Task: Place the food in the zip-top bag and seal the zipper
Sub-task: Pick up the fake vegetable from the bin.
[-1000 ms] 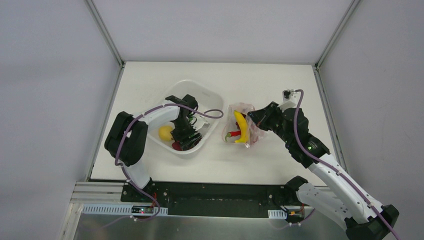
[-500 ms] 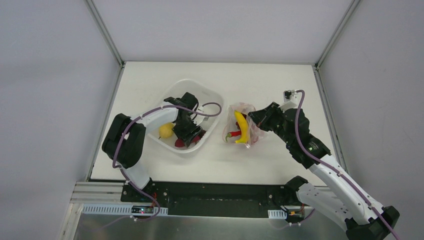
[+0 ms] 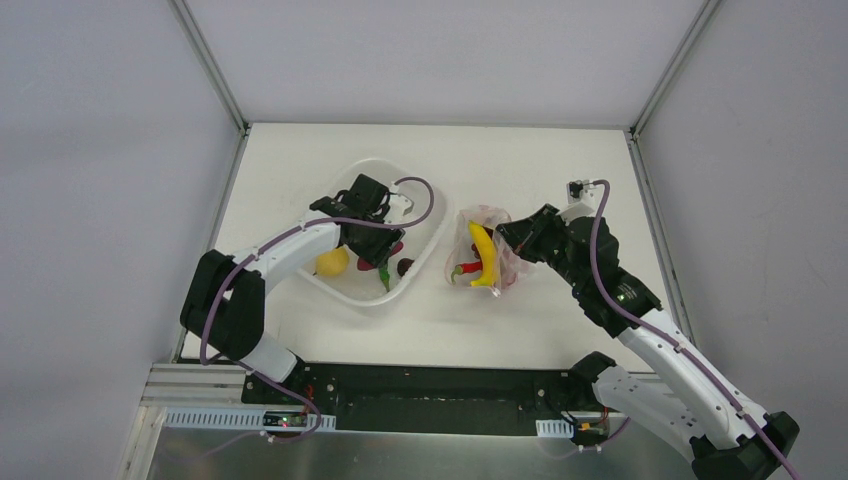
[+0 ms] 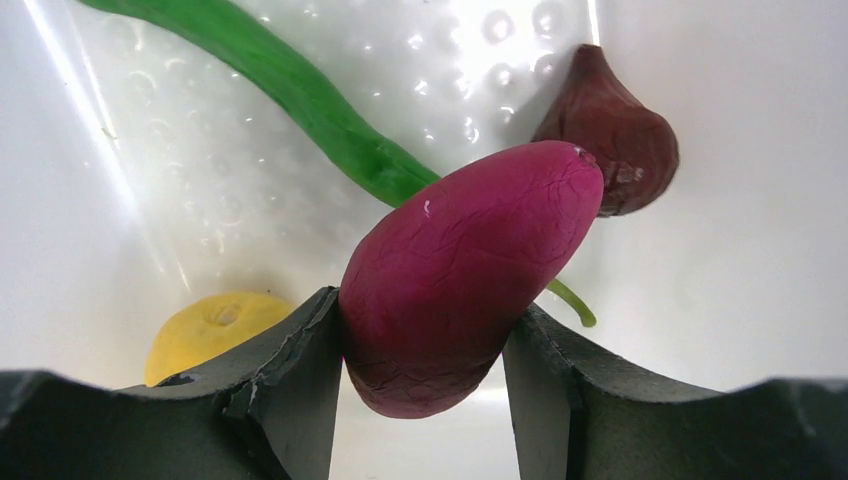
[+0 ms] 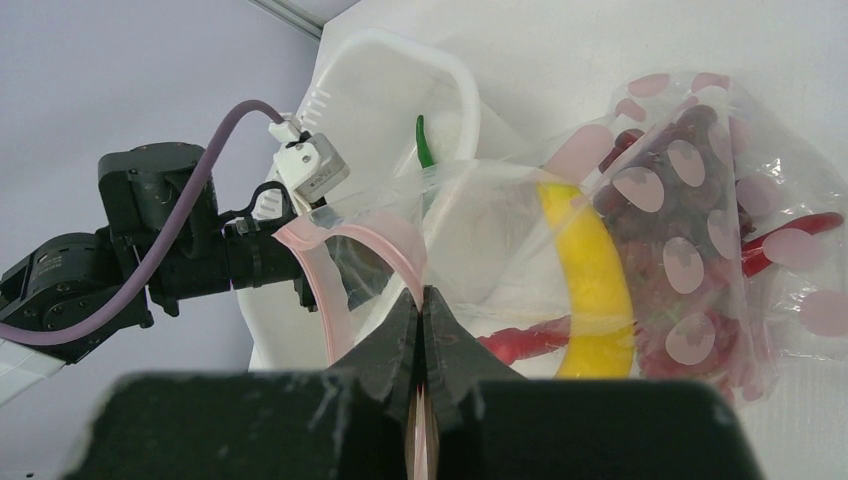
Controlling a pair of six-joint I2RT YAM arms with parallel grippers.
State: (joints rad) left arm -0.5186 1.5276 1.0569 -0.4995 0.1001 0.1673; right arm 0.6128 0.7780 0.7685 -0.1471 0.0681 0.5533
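My left gripper (image 4: 420, 312) is shut on a smooth magenta toy fruit (image 4: 470, 270) and holds it above the floor of the white tub (image 3: 428, 190). It also shows in the top view (image 3: 381, 247). Below it lie the green chili (image 4: 310, 100), the round yellow fruit (image 4: 215, 325) and a dark brown-red fig-shaped piece (image 4: 610, 140). My right gripper (image 5: 422, 300) is shut on the zip-top bag's pink zipper strip (image 5: 322, 285) and holds the mouth open. The bag (image 3: 505, 262) holds the banana (image 5: 590, 270), the red chili (image 5: 520, 340) and the grape bunch (image 5: 680, 220).
The tub stands left of the bag, nearly touching it. The left arm (image 5: 150, 250) sits close to the bag's mouth in the right wrist view. Grey walls enclose the white table (image 3: 520, 160) on three sides.
My left gripper has risen from the tub floor with the magenta fruit in it and shifted toward the far side. The right gripper and the bag have not moved.
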